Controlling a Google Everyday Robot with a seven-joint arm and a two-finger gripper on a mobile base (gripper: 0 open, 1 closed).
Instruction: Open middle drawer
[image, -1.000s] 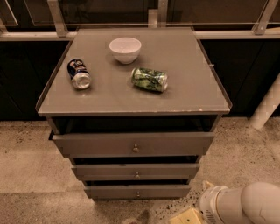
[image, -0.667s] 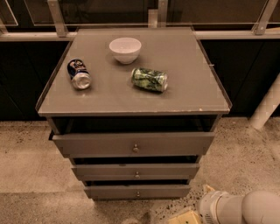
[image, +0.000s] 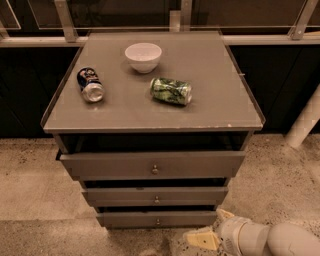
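The middle drawer (image: 185, 194) is the slim grey-brown front between the other two, with a small round knob (image: 156, 199) at its centre. It sits nearly flush in the cabinet. My gripper (image: 213, 227) is low at the bottom right, near the floor, in front of and to the right of the bottom drawer (image: 125, 219). Its two pale fingers (image: 201, 239) are spread apart and hold nothing. It is below and to the right of the middle drawer's knob and touches nothing.
The taller top drawer (image: 110, 165) stands slightly pulled out. On the cabinet top (image: 220, 107) lie a white bowl (image: 143, 56), a dark can (image: 90, 84) on its side and a green can (image: 171, 91) on its side. A white post (image: 306, 121) stands at the right.
My arm has dropped lower in view and the gripper has shifted slightly left toward the cabinet. The drawers and the things on top have not moved.
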